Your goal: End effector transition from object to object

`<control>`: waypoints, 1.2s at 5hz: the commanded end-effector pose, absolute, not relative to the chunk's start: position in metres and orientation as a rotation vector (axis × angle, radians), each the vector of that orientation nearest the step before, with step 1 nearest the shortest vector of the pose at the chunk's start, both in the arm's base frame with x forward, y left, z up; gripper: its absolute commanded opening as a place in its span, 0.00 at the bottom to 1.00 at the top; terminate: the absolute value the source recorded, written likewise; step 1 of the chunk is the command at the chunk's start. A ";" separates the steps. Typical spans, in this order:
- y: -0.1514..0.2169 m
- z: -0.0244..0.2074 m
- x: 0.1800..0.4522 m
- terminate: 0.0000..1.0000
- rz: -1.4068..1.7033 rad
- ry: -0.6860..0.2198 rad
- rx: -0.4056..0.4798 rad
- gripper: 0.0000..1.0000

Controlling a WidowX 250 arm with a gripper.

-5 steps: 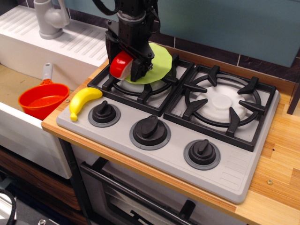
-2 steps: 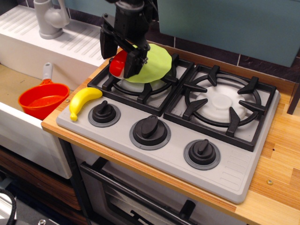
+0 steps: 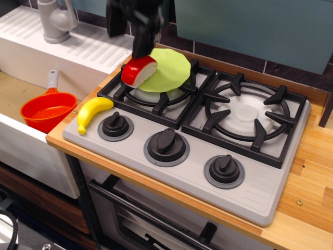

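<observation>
Your end effector point(image 3: 130, 26) hung at the top of the frame, above the back left corner of the stove, blurred and cut off by the upper edge. Two dark fingers point(image 3: 141, 44) pointed down with open space between them, so the pincer looked spread and pinched nothing. Just below the fingertips you had a red and white wedge point(image 3: 138, 71), like a slice of toy apple, lying free on the rear left of the left burner grate point(image 3: 156, 96). It leaned against a lime green plate point(image 3: 167, 70) that rested tilted on the same grate, its far edge near the wall. Whether the right finger touched the wedge or only hung above it could not be told from this view. To the right sat the second burner grate point(image 3: 244, 114) with its pale round cap. Along the grey front panel point(image 3: 171, 172) stood three black knobs: the left knob point(image 3: 115, 125), the middle knob point(image 3: 167, 143) and the right knob point(image 3: 225, 167). A yellow toy banana point(image 3: 92, 112) lay on the left end of the panel, just beside the left knob. Further left, down in the sink, sat an orange cup point(image 3: 48, 112) with a grey handle, and a grey faucet point(image 3: 54, 20) stood behind it. The wooden countertop point(image 3: 312, 177) ran along the right side.
</observation>
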State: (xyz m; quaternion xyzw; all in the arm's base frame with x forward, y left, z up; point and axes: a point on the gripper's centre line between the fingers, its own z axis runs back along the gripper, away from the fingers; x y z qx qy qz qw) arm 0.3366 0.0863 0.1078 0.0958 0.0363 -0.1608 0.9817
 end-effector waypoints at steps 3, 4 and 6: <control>0.123 0.085 0.265 0.00 -0.295 -0.059 0.211 1.00; 0.125 0.068 0.253 0.00 -0.293 -0.091 0.200 1.00; 0.120 0.037 0.250 0.00 -0.287 -0.157 0.184 1.00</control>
